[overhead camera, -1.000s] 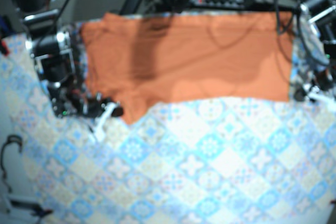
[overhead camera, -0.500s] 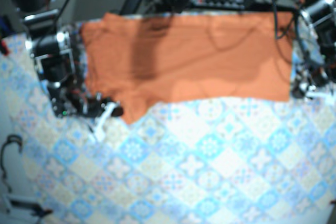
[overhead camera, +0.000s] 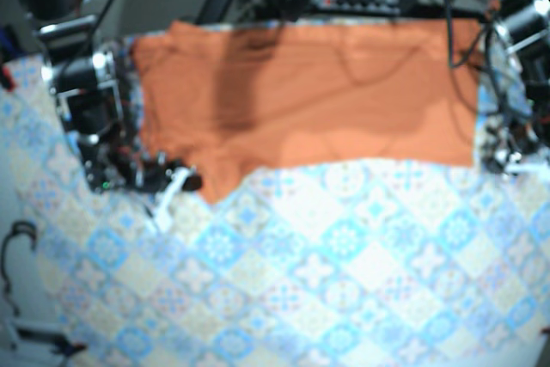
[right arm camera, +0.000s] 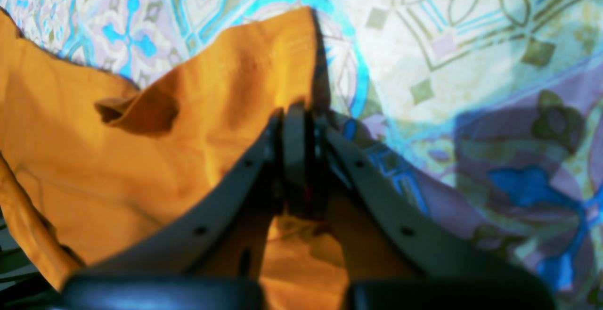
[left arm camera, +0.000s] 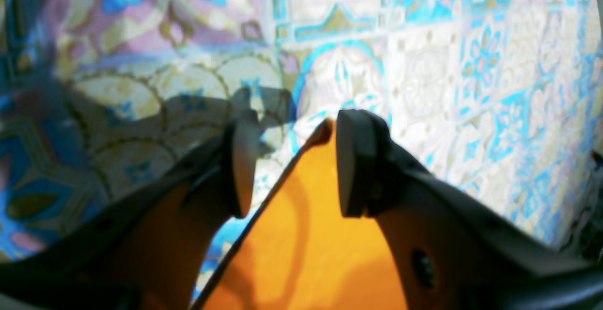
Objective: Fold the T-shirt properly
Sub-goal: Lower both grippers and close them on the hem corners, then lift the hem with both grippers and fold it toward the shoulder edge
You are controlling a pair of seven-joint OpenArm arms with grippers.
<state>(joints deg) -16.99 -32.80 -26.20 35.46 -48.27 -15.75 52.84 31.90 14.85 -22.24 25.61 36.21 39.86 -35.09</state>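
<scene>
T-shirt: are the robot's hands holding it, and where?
The right gripper pinches the T-shirt near a corner. The left gripper is open around another corner.

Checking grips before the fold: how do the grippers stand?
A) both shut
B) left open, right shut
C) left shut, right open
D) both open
B: the left gripper has its jaws apart around the corner of the shirt, while the right gripper is pressed shut on the shirt.

I can't read any text, label, brand or number from here; the cloth [overhead camera: 344,247] on the counter shows only a tile pattern.
</scene>
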